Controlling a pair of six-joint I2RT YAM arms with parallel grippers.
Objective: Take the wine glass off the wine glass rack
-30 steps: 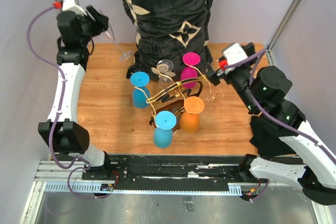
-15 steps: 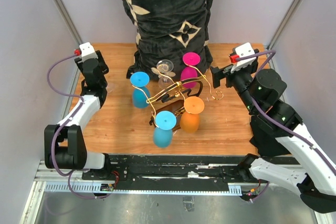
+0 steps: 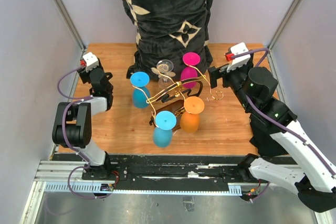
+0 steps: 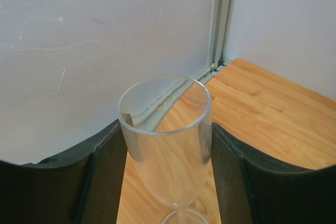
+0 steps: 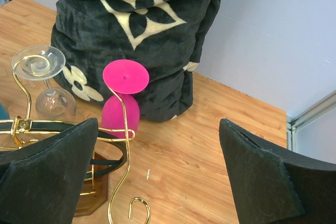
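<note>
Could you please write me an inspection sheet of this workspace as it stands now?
Surface: wooden table, nothing spilled.
Job's things: wine glass rack holds the rear blue glass, hanging clear glass, pink glass, orange glass and front blue glass upside down; free wine glass is off it.
Clutter: dark patterned blanket behind the rack.
Grippers: left gripper shut on the free wine glass's bowl; right gripper open, facing the pink glass.
Cables: purple cables along both arms, apart from the rack.
Surroundings: pale walls, metal frame posts.
</note>
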